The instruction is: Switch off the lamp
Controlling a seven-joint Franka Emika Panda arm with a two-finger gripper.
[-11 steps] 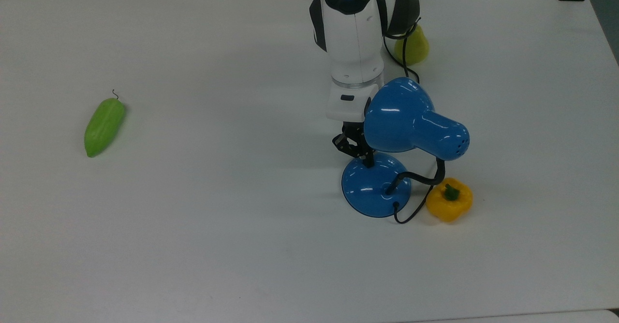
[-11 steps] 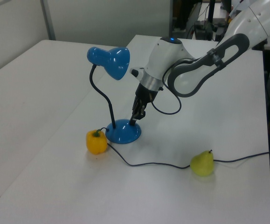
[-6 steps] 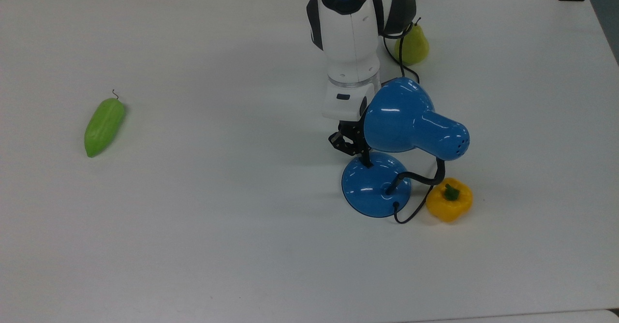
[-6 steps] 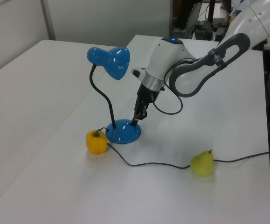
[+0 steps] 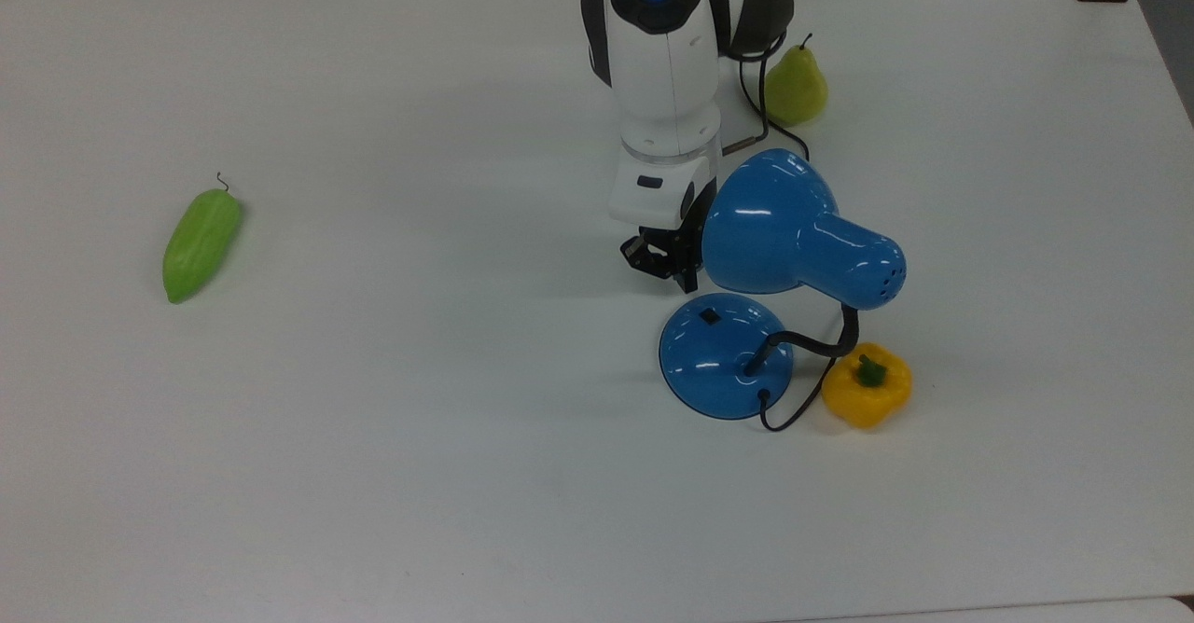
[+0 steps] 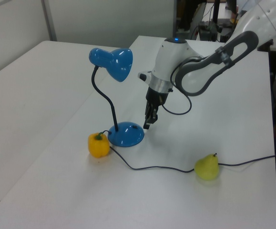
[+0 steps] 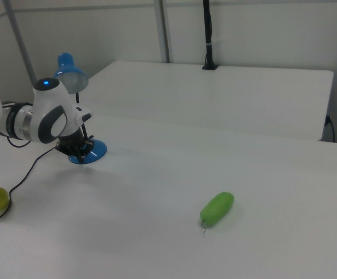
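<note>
**Gripper Drawn Clear of the Lamp Base**

Contact with the lamp base has been given up since the earlier frames: a second ago the gripper [image 5: 664, 267] was pressed down on the domed base [image 5: 726, 356] at the switch, and it is now seen drawn back toward the arm's own side. The small black switch [image 5: 710, 316] is thereby uncovered in the top view, just beyond the fingertips, where before it was hidden under them. In the left view the gripper [image 6: 148, 122] is shown hanging above the table [image 5: 373, 418], just beside the base rim and apart from it.

The fingers are held together.

The lamp [image 5: 793, 241] is found directly in front of the tool, its shade [image 6: 113, 62] carried higher than the gripper on the bent black neck [image 6: 107, 102], and its base set on the table just below and ahead of the tips. The lamp itself is not seen to have shifted. No glow is made out under the shade, so the press is judged to have been made and the retreat to be a clearing move.

Beyond the base from the tool, a yellow pepper [image 5: 867, 385] is lying beside the cord [image 5: 793, 408]; a pear [image 5: 795, 87] is resting behind the arm, and a green vegetable [image 5: 201, 244] is lying well apart.
</note>
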